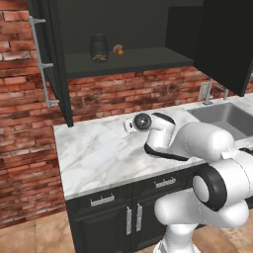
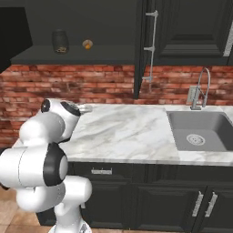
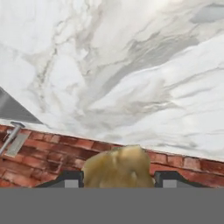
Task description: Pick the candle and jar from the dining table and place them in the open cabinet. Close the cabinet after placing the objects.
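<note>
Cabinet is seen open, with doors swung out edge-on at the left and right, so the shelf front is left wide open. Jar is parked upright on the shelf's left part, neck up, long axis vertical. A small orange-tan bit is sat just beside it, not touching, with bare shelf to its right. Lots of bare tabletop is left up to the sink edge. The candle is pinched in the end effector, low over the tabletop near the brick wall. Its axis can't be made out, tbh.
</note>
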Tool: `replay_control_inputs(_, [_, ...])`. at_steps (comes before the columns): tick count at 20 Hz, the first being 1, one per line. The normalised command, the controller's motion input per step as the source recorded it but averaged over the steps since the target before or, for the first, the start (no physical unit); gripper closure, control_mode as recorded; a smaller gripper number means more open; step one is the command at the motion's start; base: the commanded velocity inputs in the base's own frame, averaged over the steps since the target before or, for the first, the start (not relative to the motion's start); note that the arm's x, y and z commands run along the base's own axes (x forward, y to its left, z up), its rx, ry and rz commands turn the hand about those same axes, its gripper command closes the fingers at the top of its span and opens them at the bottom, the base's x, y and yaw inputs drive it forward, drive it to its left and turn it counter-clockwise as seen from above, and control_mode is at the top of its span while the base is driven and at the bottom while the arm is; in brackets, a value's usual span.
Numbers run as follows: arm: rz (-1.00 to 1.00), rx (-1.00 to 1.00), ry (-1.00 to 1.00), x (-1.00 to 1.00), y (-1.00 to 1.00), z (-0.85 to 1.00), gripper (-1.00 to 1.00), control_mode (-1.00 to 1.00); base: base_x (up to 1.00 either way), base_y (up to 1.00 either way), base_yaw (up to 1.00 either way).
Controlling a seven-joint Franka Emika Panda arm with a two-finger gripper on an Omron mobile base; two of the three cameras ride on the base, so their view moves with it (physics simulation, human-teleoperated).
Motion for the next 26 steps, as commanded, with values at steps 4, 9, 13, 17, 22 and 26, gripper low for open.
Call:
replay_control_inputs(4, [-0.23, 0.0, 0.0, 0.04, -0.02, 0.51, 1.0, -1.0, 0.0, 0.0, 0.0])
replay_control_inputs(9, [-0.12, 0.02, 0.0, 0.04, -0.25, 0.45, 1.0, -1.0, 0.0, 0.0, 0.0])
replay_control_inputs(13, [-0.01, 0.12, 0.0, 0.0, -0.29, 0.42, 1.0, -1.0, 0.0, 0.0, 0.0])
replay_control_inputs(17, [0.0, 0.13, 0.0, 0.0, -0.19, 0.32, 1.0, -1.0, 0.0, 0.0, 0.0])
replay_control_inputs(22, [0.02, 0.16, -0.02, -0.01, -0.18, 0.3, 1.0, -1.0, 0.0, 0.0, 0.0])
replay_control_inputs(26, [0.03, 0.09, -0.04, -0.04, -0.06, 0.29, 1.0, -1.0, 0.0, 0.0, 0.0])
